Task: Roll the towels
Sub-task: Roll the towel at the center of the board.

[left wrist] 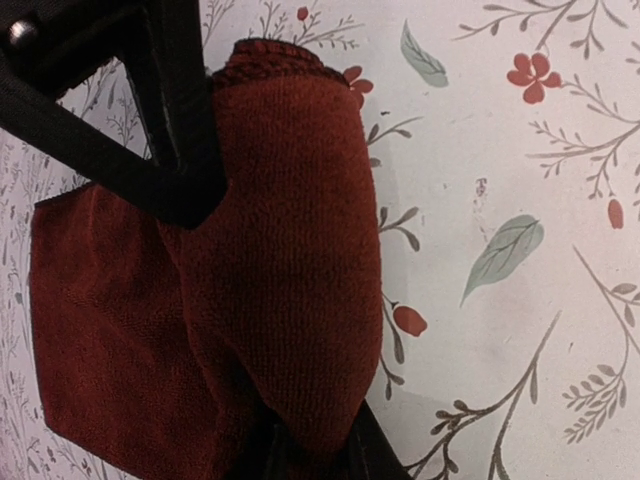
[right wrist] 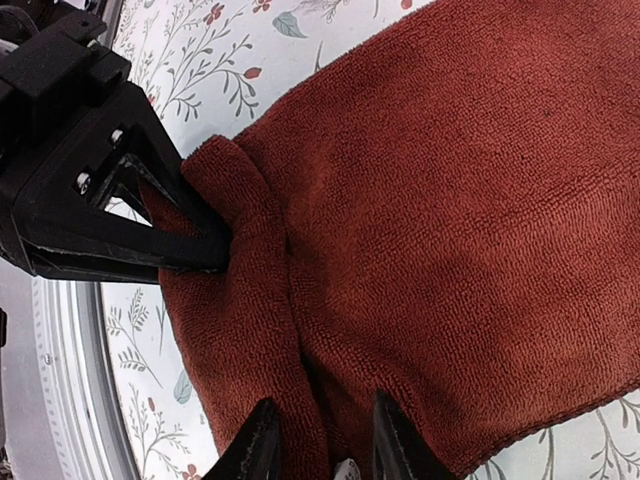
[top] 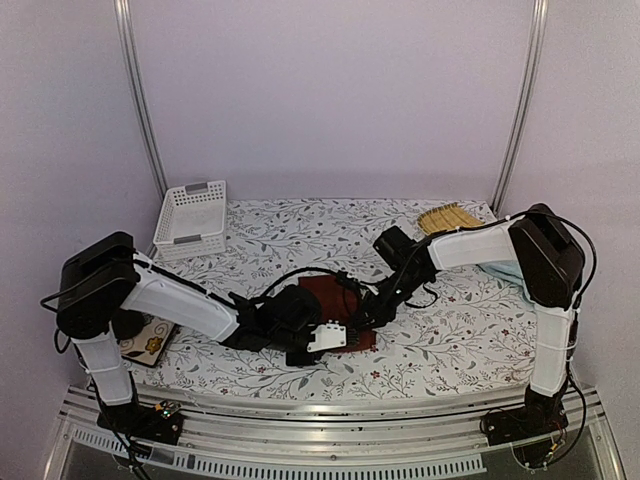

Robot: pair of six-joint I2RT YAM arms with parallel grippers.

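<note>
Rolling the rust-red towel (right wrist: 450, 200) from its near edge: my left gripper (left wrist: 250, 330) pinches the fold; my right gripper (right wrist: 320, 448) straddles it, grip unclear. Next, I should turn both evenly toward the far side.

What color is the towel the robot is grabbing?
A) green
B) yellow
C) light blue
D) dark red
D, the towel bunched between the left end effector's fingers is dark red, with one edge curled over into a roll.
</note>
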